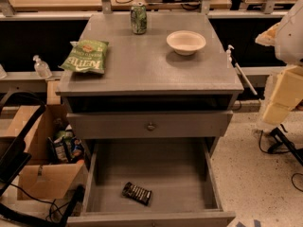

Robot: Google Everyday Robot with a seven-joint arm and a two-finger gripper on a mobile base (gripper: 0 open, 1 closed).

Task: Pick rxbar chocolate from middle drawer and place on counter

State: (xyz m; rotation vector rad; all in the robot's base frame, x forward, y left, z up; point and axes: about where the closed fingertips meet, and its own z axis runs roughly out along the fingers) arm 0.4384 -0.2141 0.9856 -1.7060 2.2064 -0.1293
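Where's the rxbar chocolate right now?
In the camera view, the rxbar chocolate lies on the floor of the open middle drawer, front-left of centre; the gripper hangs far right, outside the drawer.

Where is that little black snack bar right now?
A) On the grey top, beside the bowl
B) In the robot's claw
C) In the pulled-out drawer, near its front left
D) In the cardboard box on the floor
C: the rxbar chocolate lies flat on the floor of the pulled-out middle drawer, toward its front left. The gripper is at the picture's right edge beside the cabinet, well apart from it.
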